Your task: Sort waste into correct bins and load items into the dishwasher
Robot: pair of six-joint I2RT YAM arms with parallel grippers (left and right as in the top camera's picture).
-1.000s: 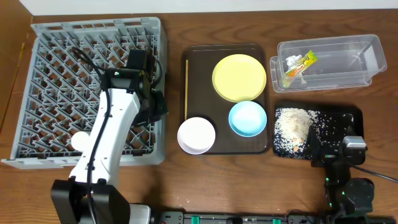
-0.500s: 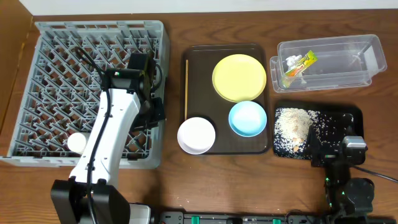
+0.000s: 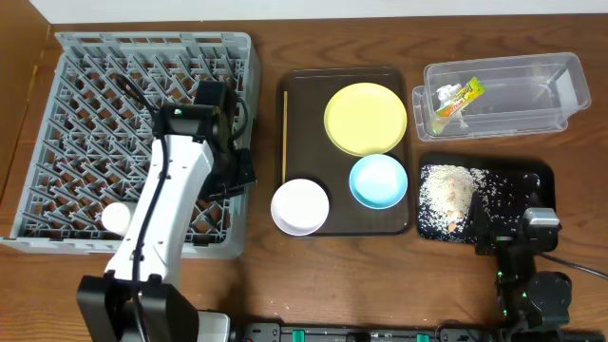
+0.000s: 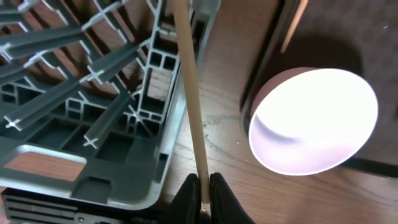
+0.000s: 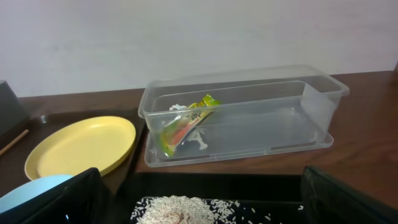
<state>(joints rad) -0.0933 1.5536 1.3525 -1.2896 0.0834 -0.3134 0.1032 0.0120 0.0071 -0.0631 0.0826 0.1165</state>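
left pincer (image 4: 202, 190) is clamped tight on one chopstick (image 4: 188, 93), gripped close to its end. The stick runs away from the fingers and crosses the right wall of the grey dish rack (image 3: 57, 142). I can't tell whether it touches the wall.

right pincer (image 5: 199, 208) is at the near right of the bench (image 3: 380, 285). Its fingers (image 5: 59, 199) are spread wide with nothing between them, hanging over the near end of the black tray (image 3: 532, 180).

small white cup (image 3: 116, 218) sits inside the rack on the lattice, by the near wall and left of the left arm.

white bowl (image 3: 300, 206) is at the near-left corner of the brown tray (image 3: 309, 95), overlapping its rim, just right of the left pincer.

blue bowl (image 3: 378, 180) is on the brown tray to the right of the white bowl and apart from it.

rice (image 3: 446, 195) is piled in the left half of the black tray, with loose grains scattered to the right.

yellow plate (image 3: 366, 118) is on the far half of the brown tray, just behind the blue bowl.

second chopstick (image 3: 284, 128) lies flat along the brown tray's left edge, running near to far.

clear tub (image 3: 513, 95) is on the bench behind the black tray. The wrapper (image 3: 458, 99) lies inside it at the left end.
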